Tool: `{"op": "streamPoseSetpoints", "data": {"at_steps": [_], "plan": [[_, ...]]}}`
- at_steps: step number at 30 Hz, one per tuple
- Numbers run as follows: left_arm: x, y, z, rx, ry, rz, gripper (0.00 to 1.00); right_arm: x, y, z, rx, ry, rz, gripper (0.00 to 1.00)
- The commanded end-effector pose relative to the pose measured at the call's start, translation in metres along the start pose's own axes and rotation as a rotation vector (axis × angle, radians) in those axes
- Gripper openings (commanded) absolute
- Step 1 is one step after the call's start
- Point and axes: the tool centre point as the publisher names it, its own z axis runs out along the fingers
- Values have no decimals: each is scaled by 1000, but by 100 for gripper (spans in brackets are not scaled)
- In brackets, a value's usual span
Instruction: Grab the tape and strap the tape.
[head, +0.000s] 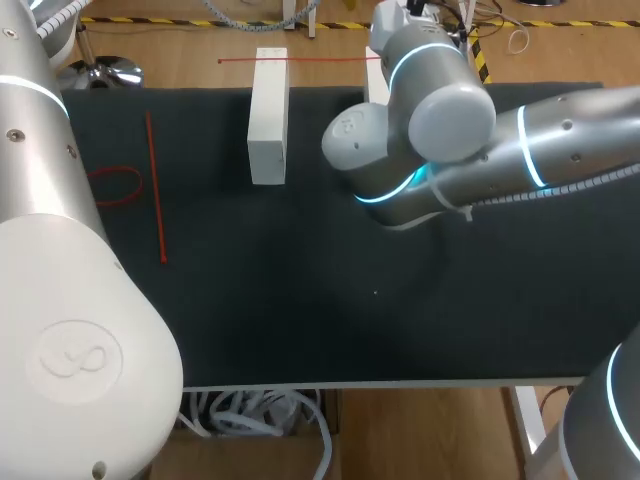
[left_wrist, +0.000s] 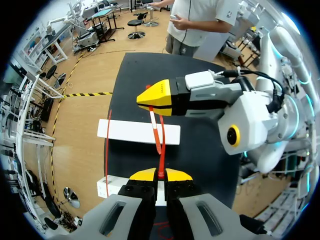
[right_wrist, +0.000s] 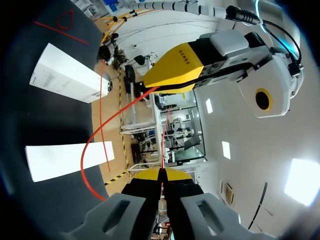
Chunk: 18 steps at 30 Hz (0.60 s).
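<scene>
Left end effector (left_wrist: 161, 174) and right end effector (right_wrist: 162, 175) pinch thin red tape (left_wrist: 161, 155); white block (head: 268, 115) upper centre, dark counter (head: 300, 320) open below.

The dark-covered table (head: 300, 300) is carrying a long white block (head: 267, 115) toward its far edge. A straight red strip (head: 156, 190) and a red loop (head: 115, 186) are lying flat near its left side.

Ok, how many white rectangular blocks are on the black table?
2. One white rectangular block lies across the black table's far edge; the second lies parallel beside it, mostly hidden behind the right arm in the head view. No others show.
</scene>
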Motion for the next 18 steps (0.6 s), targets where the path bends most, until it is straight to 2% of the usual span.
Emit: {"op": "streamPoseSetpoints", "data": {"at_steps": [1,18], "plan": [[-1,-1,-2,-6,3,-1,0,-5,1,0,-1,18,-5,0],[-1,-1,-2,-6,3,-1,0,-5,10,5,-61,24,-108,0]]}}
